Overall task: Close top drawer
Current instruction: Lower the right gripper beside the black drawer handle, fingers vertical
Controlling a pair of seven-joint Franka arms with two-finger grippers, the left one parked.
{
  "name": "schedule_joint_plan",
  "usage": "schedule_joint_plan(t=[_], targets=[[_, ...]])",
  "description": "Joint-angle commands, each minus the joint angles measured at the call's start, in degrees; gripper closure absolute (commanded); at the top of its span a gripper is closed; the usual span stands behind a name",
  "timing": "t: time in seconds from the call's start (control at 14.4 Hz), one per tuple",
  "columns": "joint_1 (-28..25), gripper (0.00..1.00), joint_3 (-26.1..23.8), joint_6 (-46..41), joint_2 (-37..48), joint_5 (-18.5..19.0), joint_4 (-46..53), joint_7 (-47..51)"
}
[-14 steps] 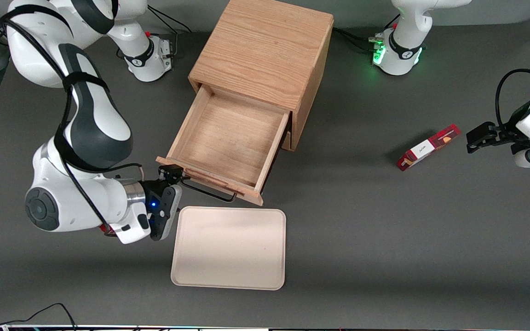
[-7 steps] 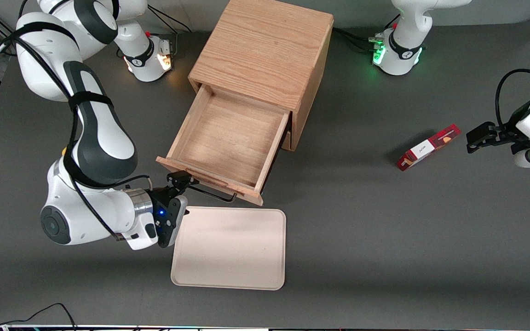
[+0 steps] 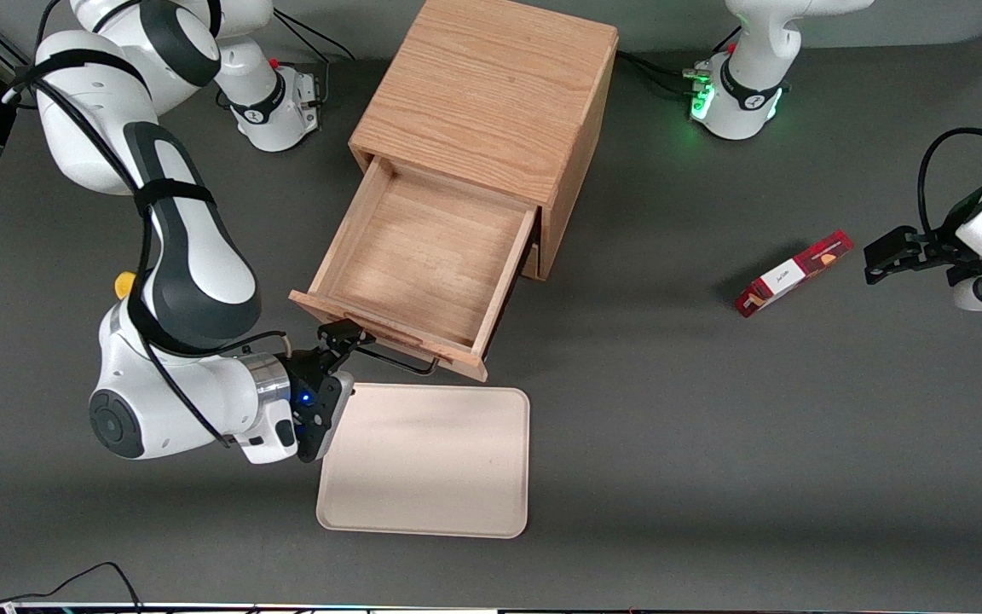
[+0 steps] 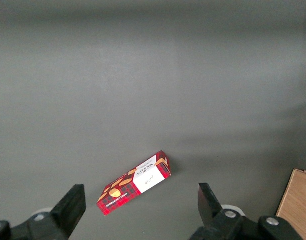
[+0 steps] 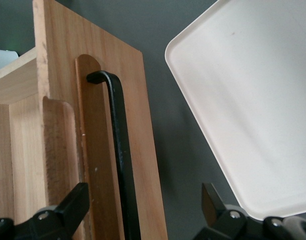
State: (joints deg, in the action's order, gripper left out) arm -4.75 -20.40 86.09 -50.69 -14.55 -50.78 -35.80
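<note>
The top drawer (image 3: 423, 269) stands pulled well out of the cabinet (image 3: 491, 94), its shallow box open to view and bare inside. Its front panel faces the front camera, with the black handle (image 3: 401, 362) running along it just under a raised wooden strip.

The tool (image 3: 346, 337) sits at the end of the handle toward the working arm's end of the bench (image 3: 713, 426), just in front of the drawer's front panel. In the right wrist view its fingers (image 5: 63, 212) stand apart, one over the wooden front and the other over the gap between drawer and tray, with the handle (image 5: 120, 155) running between them. They clamp nothing; whether either pad touches the handle cannot be told.

A pale tray (image 3: 427, 460) lies flat on the bench in front of the drawer, nearer the front camera, its near corner just beside the tool.

A red and white box (image 3: 792, 273) lies on its side toward the parked arm's end of the bench, well apart from the cabinet; the left wrist view shows it too (image 4: 134, 182).
</note>
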Motion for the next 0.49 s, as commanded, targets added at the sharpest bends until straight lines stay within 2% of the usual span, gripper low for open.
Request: schedule_joint_plan(t=[0.0, 0.42], targets=[[-1.05, 0.00, 0.88, -0.22, -1.86, -1.27, 2.00, 3.26], [-2.10, 0.00, 1.06, -0.04, -2.48, -0.57, 1.65, 3.98]])
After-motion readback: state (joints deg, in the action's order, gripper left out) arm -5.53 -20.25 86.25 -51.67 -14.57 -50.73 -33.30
